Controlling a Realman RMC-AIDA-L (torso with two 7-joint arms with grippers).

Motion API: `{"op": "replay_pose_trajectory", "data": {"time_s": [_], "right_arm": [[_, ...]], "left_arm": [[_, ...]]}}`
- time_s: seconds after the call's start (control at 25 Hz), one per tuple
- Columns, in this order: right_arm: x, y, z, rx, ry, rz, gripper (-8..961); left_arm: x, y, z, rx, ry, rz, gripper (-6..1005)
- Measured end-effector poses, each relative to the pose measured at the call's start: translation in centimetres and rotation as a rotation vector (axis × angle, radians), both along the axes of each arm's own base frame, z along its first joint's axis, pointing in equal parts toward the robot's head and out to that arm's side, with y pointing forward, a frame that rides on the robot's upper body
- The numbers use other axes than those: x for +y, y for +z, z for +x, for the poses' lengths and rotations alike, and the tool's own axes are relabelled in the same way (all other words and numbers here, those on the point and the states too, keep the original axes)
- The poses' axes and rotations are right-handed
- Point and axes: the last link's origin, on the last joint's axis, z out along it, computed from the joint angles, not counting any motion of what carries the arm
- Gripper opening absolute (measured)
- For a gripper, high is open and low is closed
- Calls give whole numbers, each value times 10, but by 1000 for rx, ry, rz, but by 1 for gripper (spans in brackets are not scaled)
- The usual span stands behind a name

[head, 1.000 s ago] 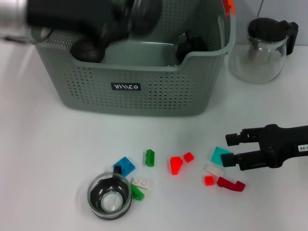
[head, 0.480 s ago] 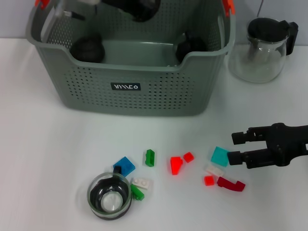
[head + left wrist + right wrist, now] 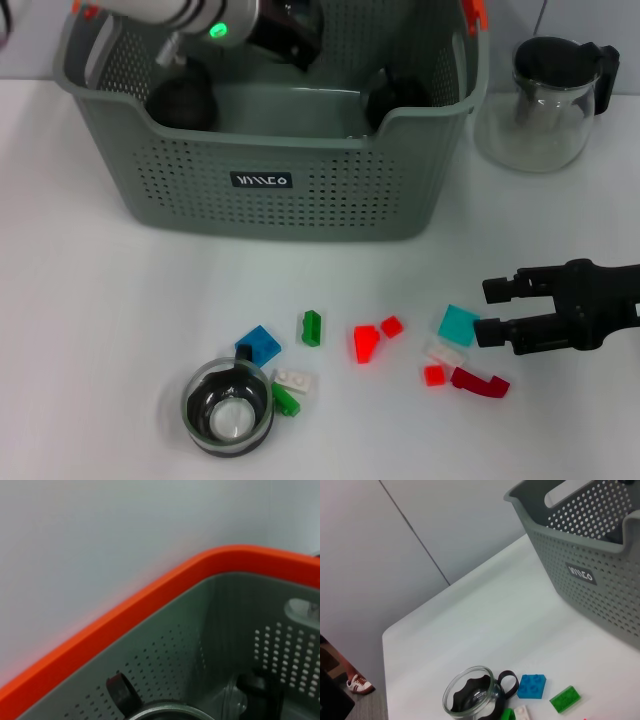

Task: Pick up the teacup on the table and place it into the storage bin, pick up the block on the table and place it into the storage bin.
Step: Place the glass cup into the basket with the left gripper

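Hovering low over the white worktop (image 3: 90, 300), the right pincer (image 3: 492, 312) is seen in the head view with its two black fingers apart and nothing between them, just beside a teal block (image 3: 458, 324). Close by that block lie a white block (image 3: 444, 352), a small red block (image 3: 434, 375) and a dark red curved piece (image 3: 480, 381). Farther toward the robot's left, two more red blocks (image 3: 366, 342), a dark green block (image 3: 312, 327), a blue block (image 3: 259, 344) and a white and a green piece are scattered on the worktop. The teacup (image 3: 228, 407), a glass one with a black band and handle, is stood upright near the front edge, touching or nearly touching the blue block. The storage bin (image 3: 290, 190) is set at the back of the worktop, with dark rounded objects inside it, and a glass pitcher (image 3: 548, 95) with a black lid is stood beside it on the robot's right. The left arm (image 3: 230, 20) is held above the bin's rear left corner; whether its pincer is apart or together cannot be told.
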Motion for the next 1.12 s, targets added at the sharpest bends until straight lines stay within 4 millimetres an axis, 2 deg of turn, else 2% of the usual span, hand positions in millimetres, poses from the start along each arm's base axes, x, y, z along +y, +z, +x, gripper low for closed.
{"op": "replay_pose_trajectory", "data": {"time_s": [0.2,0.76,0.96,1.12], "right_arm": [[0,-1,0,2,2,-4,825],[1,-2,0,-16,5,-8,825],[0,-3,1,-16,7,-7,826],[-1,-3,3,-17,5,-4,826]], "left_arm": [[-4,-15,-5,24,-5,1,47],[-9,-31,-6,88,-45,21,57],[-8,-30,-5,84,-47,34,224],[-5,-23,-4,63,-43,64,308]]}}
